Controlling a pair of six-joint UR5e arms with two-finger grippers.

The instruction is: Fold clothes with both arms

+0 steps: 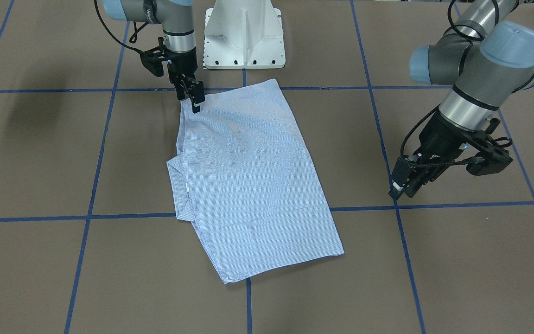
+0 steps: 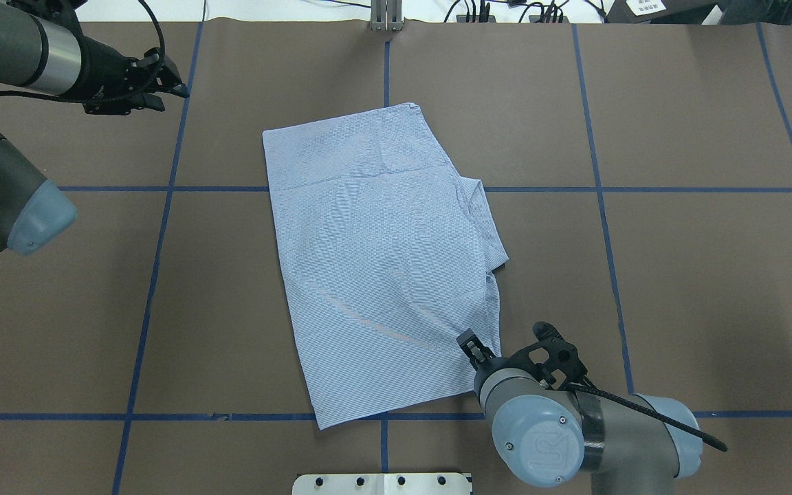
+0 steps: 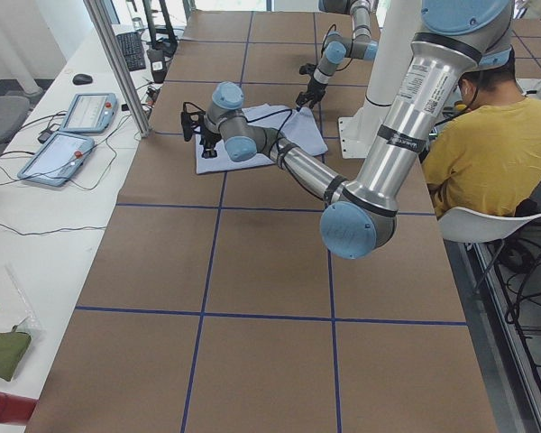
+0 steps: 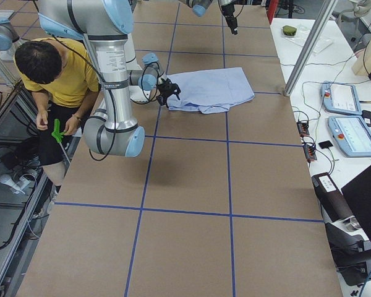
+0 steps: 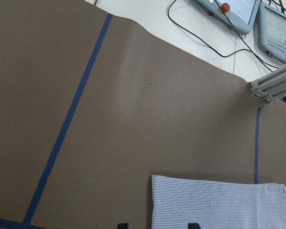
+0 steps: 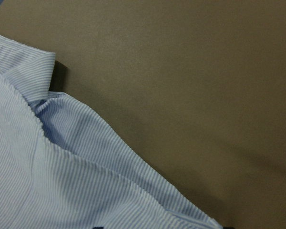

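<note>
Shirt lies folded into a long slanted oblong at mid-table, flat, striped back side up. Collar pokes out along the edge on the robot's right; a small white label shows there in the front view. One short end points toward the pedestal, the other toward the far side. Blue tape lines pass under the cloth. Right gripper is down at the shirt's near corner on the collar side, pointing almost straight down, tips at the cloth edge. In the right wrist view its fingertips barely show at the bottom edge, set wide apart with striped fabric between them: released, not pinching. Overhead, the same gripper sits right on the hem. Left gripper hangs over bare table well to the robot's left of the shirt, tilted down, touching nothing. Its wrist view shows two fingertips with a gap and nothing in it, so parted and empty; the shirt's far end is in that frame just to the side, ahead of one tip. Two pendants lie past the table edge. A person in a yellow top sits behind the robot.
</note>
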